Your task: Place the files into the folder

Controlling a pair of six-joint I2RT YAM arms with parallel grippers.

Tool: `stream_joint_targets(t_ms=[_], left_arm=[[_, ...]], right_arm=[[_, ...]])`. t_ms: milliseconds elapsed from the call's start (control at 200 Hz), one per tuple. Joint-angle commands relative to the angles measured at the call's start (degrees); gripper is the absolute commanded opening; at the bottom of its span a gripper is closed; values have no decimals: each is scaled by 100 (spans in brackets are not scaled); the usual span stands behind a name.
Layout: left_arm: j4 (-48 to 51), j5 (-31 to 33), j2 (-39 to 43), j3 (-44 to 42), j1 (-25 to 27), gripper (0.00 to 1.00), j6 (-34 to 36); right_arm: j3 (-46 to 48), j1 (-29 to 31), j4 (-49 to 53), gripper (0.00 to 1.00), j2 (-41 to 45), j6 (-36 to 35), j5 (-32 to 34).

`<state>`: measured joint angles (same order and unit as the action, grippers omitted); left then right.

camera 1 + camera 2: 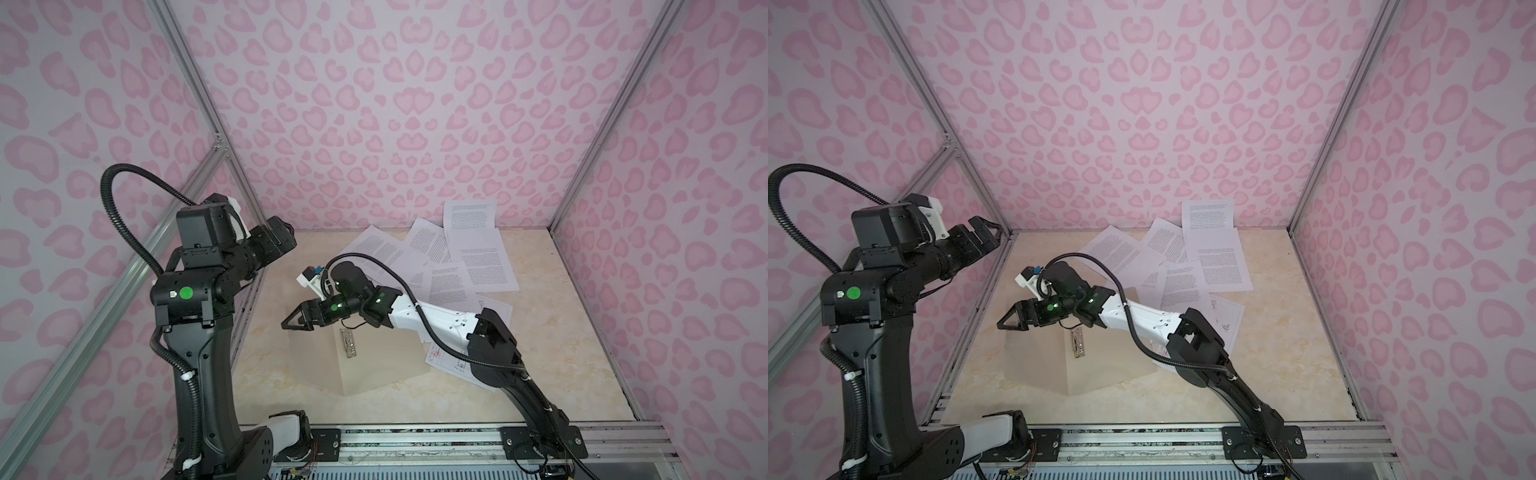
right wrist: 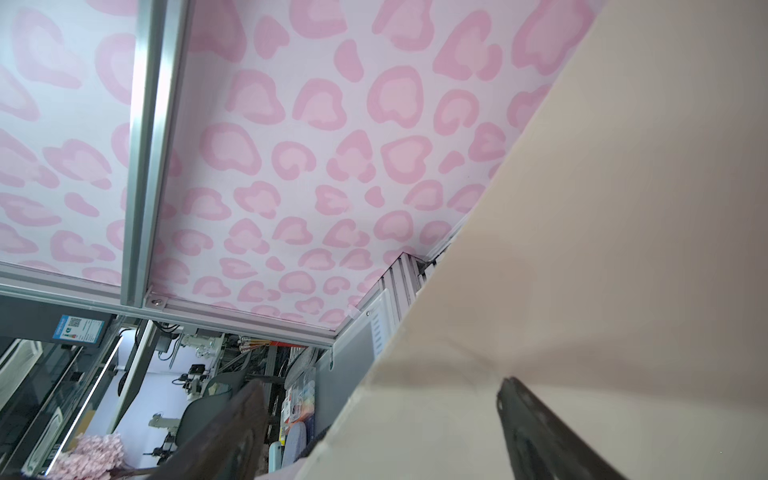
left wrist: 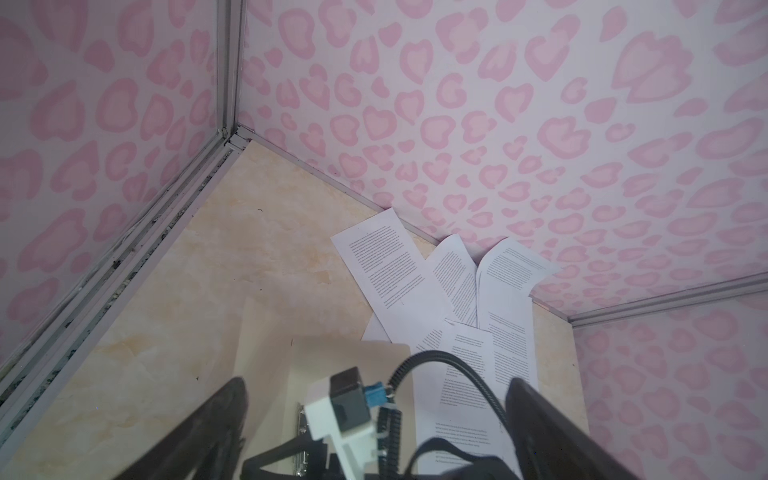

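Left arm: stands upright at the left of both top views, forearm folded forward. The left gripper (image 1: 286,237) is held high beside the left wall and aimed toward the back, its fingers (image 3: 220,419) spread wide with nothing between them. Right arm: enters from the lower right and stretches low and leftward across the middle of the frame. The right gripper (image 1: 291,323) sits at the top edge of the raised left flap of the folder (image 1: 316,361). In the right wrist view its fingers (image 2: 536,432) stand far apart with the flap's edge running between them, not pinched; whether they touch it cannot be told. The folder, beige, lies open at the front left of the table (image 1: 561,332), left flap tilted up, metal clip (image 1: 348,343) at the spine. Files (image 1: 482,257): white printed sheets, fanned and overlapping at the upper right of the tabletop, outside the folder. One leans up the back wall, and a drawing sheet (image 1: 444,365) lies partly under the right arm.
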<state>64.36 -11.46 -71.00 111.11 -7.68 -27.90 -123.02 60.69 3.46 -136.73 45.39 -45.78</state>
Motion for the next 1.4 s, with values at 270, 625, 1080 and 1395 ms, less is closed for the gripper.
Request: stream_joint_targets(t_ms=[270,625,1080,1395], left_arm=[[-876,-946,610,-3221,-208,98,-138],[-2840,-257,292,-6672,591,98,-1141],[-4325,-392,-1369,-7110,2221,98,-1122],[-4944,-549,-2242,-6597,3368,98,-1703]], right_arm=[[1754,-862,1071,87,840,-919,607],[3522,-1209,1572,85,1276,-1643,1666],[6339,-2517,-693,83,1942,-313,1227],[7118,-3539,-622,83,2763,-549,1299]])
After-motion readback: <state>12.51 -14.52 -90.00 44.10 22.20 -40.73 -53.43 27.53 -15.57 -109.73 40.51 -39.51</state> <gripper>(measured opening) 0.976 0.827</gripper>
